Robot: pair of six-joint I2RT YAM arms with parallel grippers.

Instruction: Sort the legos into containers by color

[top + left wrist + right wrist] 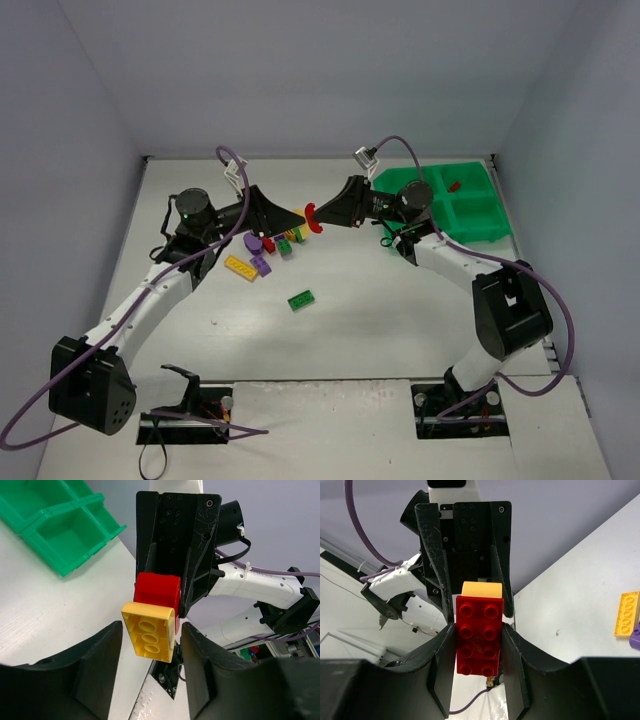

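Both grippers meet tip to tip in the air over the table's middle. My right gripper point(478, 626) point(322, 215) is shut on a red lego point(480, 635) point(312, 218) point(157, 587), studs toward its camera. A yellow lego point(150, 635) point(481, 589) is stuck to the red one's far end. My left gripper point(151, 626) point(303, 218) has its fingers still open at this yellow lego, its hollow underside toward the left wrist camera. The green tray of containers point(470, 205) point(65, 535) sits at the back right, with one small red lego point(454, 186) in a far compartment.
Loose legos lie below the grippers: a yellow plate point(241, 268) point(626, 614), a purple one point(260, 264) point(636, 635), a green one point(301, 299) and a mixed cluster point(275, 243). Walls close the table's left, back and right sides.
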